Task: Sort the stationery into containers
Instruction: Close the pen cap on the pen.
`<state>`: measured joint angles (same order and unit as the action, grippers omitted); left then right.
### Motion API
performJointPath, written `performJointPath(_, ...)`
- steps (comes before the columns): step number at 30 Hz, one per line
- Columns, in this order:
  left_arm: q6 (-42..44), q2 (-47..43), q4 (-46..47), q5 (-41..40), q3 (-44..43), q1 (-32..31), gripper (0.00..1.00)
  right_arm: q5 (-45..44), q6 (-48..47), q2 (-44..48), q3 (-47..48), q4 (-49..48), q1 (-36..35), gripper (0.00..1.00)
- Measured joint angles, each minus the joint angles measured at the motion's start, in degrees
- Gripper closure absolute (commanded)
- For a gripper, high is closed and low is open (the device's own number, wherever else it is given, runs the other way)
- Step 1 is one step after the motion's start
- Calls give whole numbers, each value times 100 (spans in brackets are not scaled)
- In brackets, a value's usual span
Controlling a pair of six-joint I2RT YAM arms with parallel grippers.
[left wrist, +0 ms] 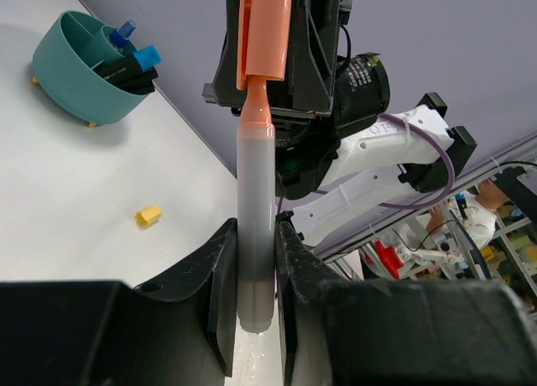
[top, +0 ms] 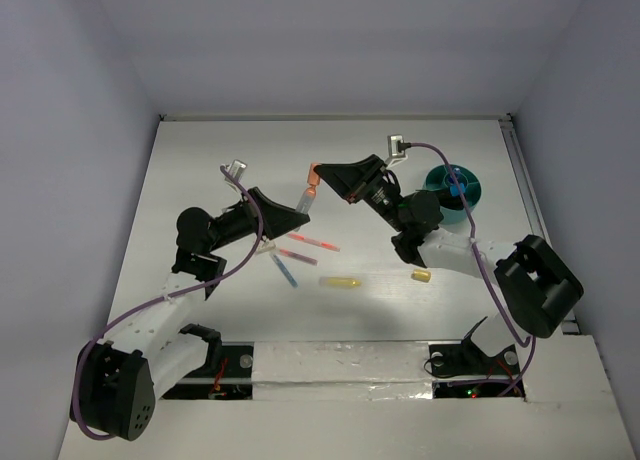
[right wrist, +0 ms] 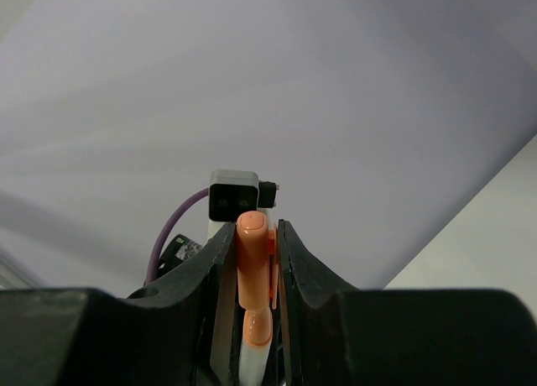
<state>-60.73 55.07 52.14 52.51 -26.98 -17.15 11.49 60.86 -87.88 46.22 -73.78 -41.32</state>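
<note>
Left pincer (left wrist: 256,239): we are clamping it nearly shut on the grey barrel (left wrist: 254,185) of the orange marker (top: 307,196), both fingers pressing the barrel's lower end.
Right pincer (right wrist: 254,235): we are closing it just as narrowly on the marker's orange cap (right wrist: 252,264), facing the left arm head-on.
Marker: we are holding it in the air between the two arms, above the tabletop (top: 200,150) and well apart from the teal cup (top: 433,178). The cap is looking only partly seated, with an orange neck showing below it.
Cup: it is sitting at the far right, already carrying blue and black pieces.
Loose pieces: a yellow highlighter (top: 340,281), two pink pens (top: 310,243), a blue pen (top: 285,271) and a small yellow cap (top: 421,276) are lying on the tabletop near the arms.
Risk one: if we are moving the arms out of line, the barrel is likely to twist in the left grip, slip and drop among the pens below.
Risk two: if the cap is letting go suddenly, either arm could jerk and fling its half away.
</note>
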Motion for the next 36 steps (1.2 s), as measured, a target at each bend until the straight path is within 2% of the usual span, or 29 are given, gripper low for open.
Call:
performJointPath(21,-90,-50,31,-118,44,76,100,-26,199,-334,-28,-245,-101,100)
performJointPath(36,-282,-367,385,-664,527,63,100,-702,153,-282,-341,-385,-461,98)
